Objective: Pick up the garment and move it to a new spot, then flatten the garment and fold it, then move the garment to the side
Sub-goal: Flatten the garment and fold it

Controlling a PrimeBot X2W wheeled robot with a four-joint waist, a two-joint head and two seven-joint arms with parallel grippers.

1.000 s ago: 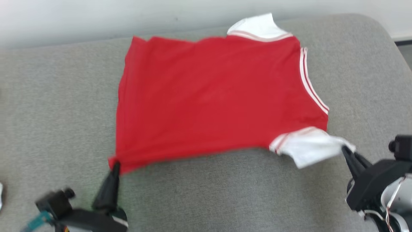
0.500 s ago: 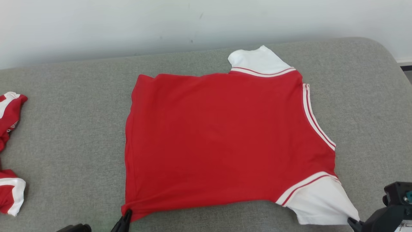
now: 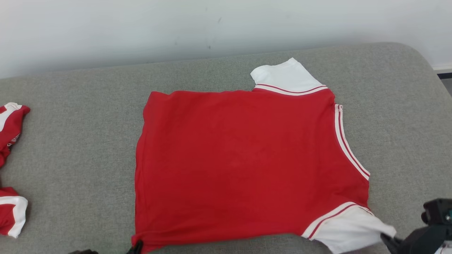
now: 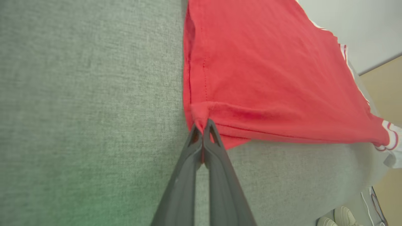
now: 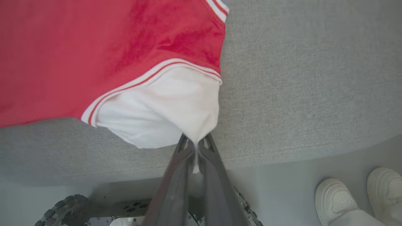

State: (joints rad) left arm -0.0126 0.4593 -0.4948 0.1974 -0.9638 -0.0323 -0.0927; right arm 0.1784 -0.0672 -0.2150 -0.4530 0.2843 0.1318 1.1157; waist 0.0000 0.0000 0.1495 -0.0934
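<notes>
You are in the flattening step. The shirt (image 3: 247,162) lies spread across the middle of the grey worktop (image 3: 70,176), red body smooth, far sleeve (image 3: 282,76) laid flat toward the wall. Only the near edge looks unsettled.

Your left jaws are closed tight, fingers (image 4: 220,169) pressed together on the near hem corner (image 4: 201,113), which is bunched into a small ridge where they pinch it. Your right jaws are closed just as tight, fingers (image 5: 213,188) clamped on the tip of the near sleeve (image 5: 163,110). That white sleeve is drawn into a point and reaches out over the worktop's front edge.

Next, I judge, you should lay the near edge down evenly: bring both corners onto the surface with the cloth taut between them, then let go. Mind the sleeve. Release it over the edge and it may hang off or pull the shirt crooked, so carry it inward first. The hem ridge will want smoothing before any fold.

Other clothes (image 3: 10,123) sit well apart at the far left. A person's shoes (image 5: 336,194) stand on the floor near your right arm.
</notes>
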